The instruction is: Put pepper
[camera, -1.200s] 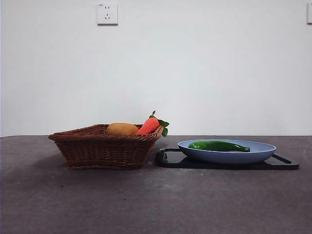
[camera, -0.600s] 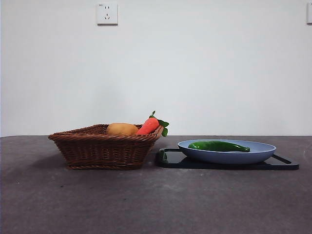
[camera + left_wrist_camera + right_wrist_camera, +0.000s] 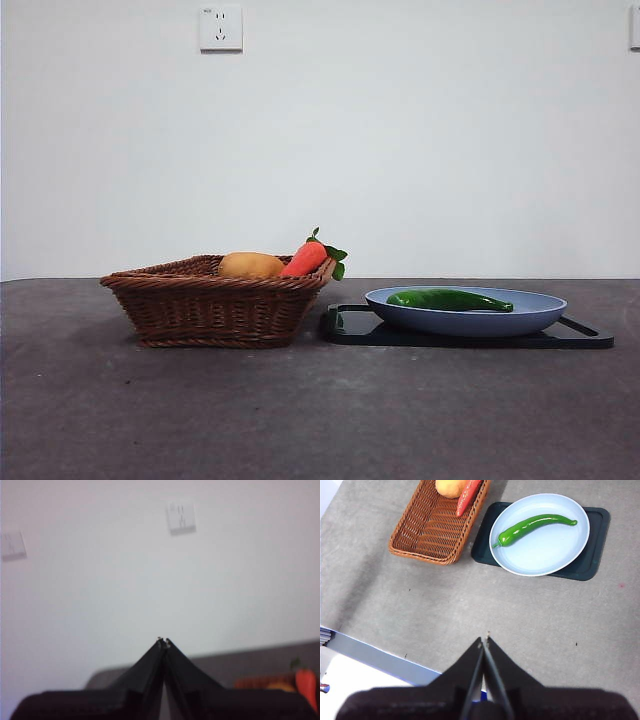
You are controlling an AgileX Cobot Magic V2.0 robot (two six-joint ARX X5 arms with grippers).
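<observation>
The glossy dark-green pepper (image 3: 449,299) lies on the blue plate (image 3: 530,312), which rests on a black tray (image 3: 590,336) at the right of the front view. In the right wrist view the pepper (image 3: 532,527) lies across the plate (image 3: 555,555), far below. My right gripper (image 3: 484,641) is shut and empty, high above the table and apart from the plate. My left gripper (image 3: 163,641) is shut and empty, raised and facing the wall. Neither gripper shows in the front view.
A brown wicker basket (image 3: 215,305) stands left of the tray and holds a potato (image 3: 251,265) and a red-orange carrot with green leaves (image 3: 308,257). It also shows in the right wrist view (image 3: 432,530). The table's front edge (image 3: 375,655) lies below my right gripper.
</observation>
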